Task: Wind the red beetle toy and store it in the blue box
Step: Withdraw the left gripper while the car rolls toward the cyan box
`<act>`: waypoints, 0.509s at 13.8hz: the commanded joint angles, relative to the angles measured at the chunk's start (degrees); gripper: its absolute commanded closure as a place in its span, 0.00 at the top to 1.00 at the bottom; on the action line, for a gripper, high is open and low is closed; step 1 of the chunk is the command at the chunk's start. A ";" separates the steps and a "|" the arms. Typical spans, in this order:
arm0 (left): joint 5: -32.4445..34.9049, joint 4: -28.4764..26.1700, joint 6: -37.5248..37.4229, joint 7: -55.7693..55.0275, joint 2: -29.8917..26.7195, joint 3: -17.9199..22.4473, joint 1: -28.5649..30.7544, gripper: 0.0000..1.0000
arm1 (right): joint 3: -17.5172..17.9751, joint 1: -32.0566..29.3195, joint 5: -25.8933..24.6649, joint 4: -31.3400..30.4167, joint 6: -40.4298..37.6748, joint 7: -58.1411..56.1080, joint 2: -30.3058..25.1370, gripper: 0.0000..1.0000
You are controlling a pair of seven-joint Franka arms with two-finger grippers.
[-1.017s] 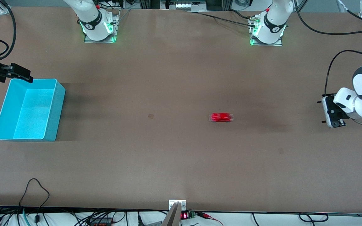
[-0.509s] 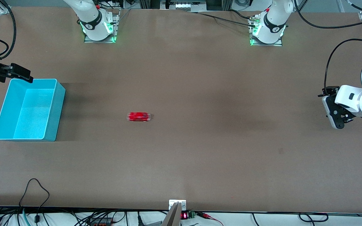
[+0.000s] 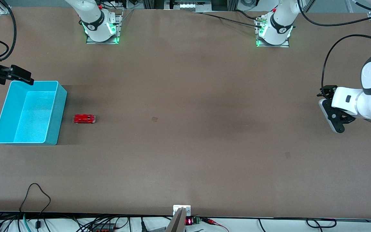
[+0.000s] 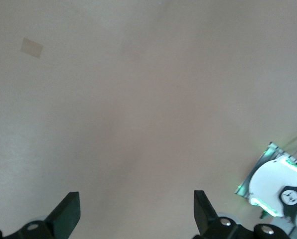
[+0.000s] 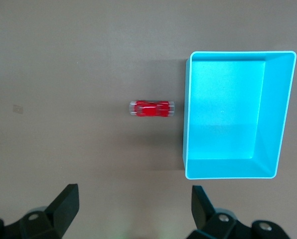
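Observation:
The red beetle toy (image 3: 84, 119) stands on the brown table right beside the blue box (image 3: 60, 112), on the side toward the left arm's end. The right wrist view shows the toy (image 5: 151, 108) slightly blurred, a short gap from the box's wall (image 5: 186, 114). The box is empty. My right gripper (image 3: 24, 76) hangs open and empty over the box's corner nearest the robots; its fingers are wide apart in the right wrist view (image 5: 133, 204). My left gripper (image 3: 328, 112) is open and empty over bare table at the left arm's end, with nothing between its fingers in the left wrist view (image 4: 137, 209).
The two arm bases (image 3: 101, 29) (image 3: 274, 32) stand along the table edge farthest from the front camera. Cables (image 3: 37, 193) and a small fixture (image 3: 181, 211) lie at the nearest edge. A small pale mark (image 3: 154, 119) sits mid-table.
The red toy has rolled across the table from the left arm's side to beside the blue box. The left gripper has shifted a little. The right gripper has not moved.

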 commanded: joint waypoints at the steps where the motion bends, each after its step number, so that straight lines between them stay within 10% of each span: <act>1: 1.16 1.71 -2.31 -5.63 -0.47 0.12 -1.91 1.00 | 0.16 0.00 -0.08 0.23 0.06 -0.15 -0.15 1.00; 7: 0.90 5.82 -4.67 -17.56 -1.17 0.12 -4.81 1.00 | 0.16 -0.18 0.10 0.14 0.06 -0.50 -0.06 1.00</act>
